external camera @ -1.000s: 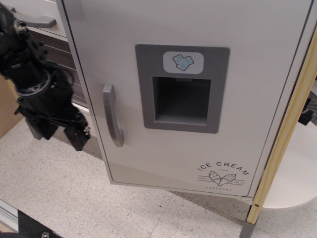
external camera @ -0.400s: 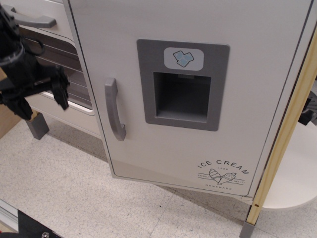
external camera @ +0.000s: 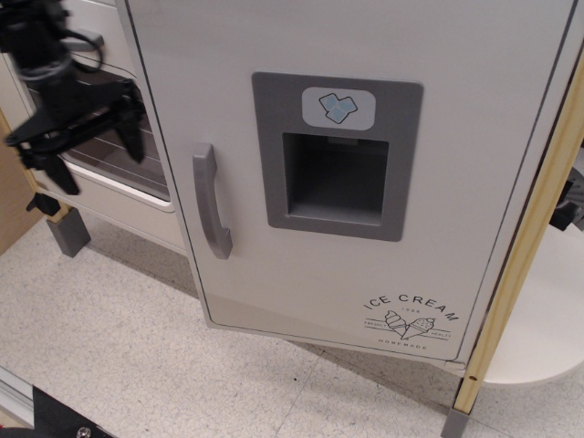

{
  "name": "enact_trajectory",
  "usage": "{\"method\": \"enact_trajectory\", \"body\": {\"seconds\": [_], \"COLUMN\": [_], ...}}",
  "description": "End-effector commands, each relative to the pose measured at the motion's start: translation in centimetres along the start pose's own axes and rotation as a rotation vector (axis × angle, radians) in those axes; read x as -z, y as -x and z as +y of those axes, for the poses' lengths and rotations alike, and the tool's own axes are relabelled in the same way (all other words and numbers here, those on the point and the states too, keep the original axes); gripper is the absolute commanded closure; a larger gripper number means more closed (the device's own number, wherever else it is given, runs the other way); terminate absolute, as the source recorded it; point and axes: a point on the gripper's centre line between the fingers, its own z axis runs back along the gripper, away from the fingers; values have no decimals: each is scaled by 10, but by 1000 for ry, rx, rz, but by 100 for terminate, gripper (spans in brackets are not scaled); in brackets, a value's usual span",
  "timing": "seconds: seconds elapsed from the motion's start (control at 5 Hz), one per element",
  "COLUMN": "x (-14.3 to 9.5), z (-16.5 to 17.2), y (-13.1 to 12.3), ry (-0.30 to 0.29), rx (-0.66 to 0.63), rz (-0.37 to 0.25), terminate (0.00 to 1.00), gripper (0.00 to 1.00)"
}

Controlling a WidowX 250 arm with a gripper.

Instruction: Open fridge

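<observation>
The fridge (external camera: 274, 55) is a large white door filling most of the view, with a grey recessed dispenser panel (external camera: 338, 155), a blue ice-cube icon (external camera: 338, 108) and "ICE CREAM" print (external camera: 411, 324). Its grey vertical handle (external camera: 210, 201) is on the door's left side. The door's lower left edge stands slightly out from the cabinet. My black gripper (external camera: 91, 146) is at the upper left, motion-blurred, well left of the handle and not touching it. Its fingers (external camera: 133, 120) are spread apart and hold nothing.
Behind the gripper is another white door with a dark wire-rack window (external camera: 137, 160). A grey leg (external camera: 68, 233) stands below it. A wooden post (external camera: 525, 246) runs down the right side, with a white rounded surface (external camera: 547, 319) beside it. The floor is speckled tile (external camera: 137, 356).
The gripper has risen up and back from beside the fridge's lower left to the upper left. The fridge door shifted slightly at first, then stayed still.
</observation>
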Motion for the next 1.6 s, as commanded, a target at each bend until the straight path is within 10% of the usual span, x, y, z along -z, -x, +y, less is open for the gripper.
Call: {"method": "enact_trajectory", "body": {"seconds": [0.0, 1.4], "x": [-17, -32], "z": [-13, 47], "y": [-20, 65], "ry": [-1, 43], "rx": [-172, 632], "rz": [-53, -24], "terminate": [0, 0], "gripper": [0, 0]}}
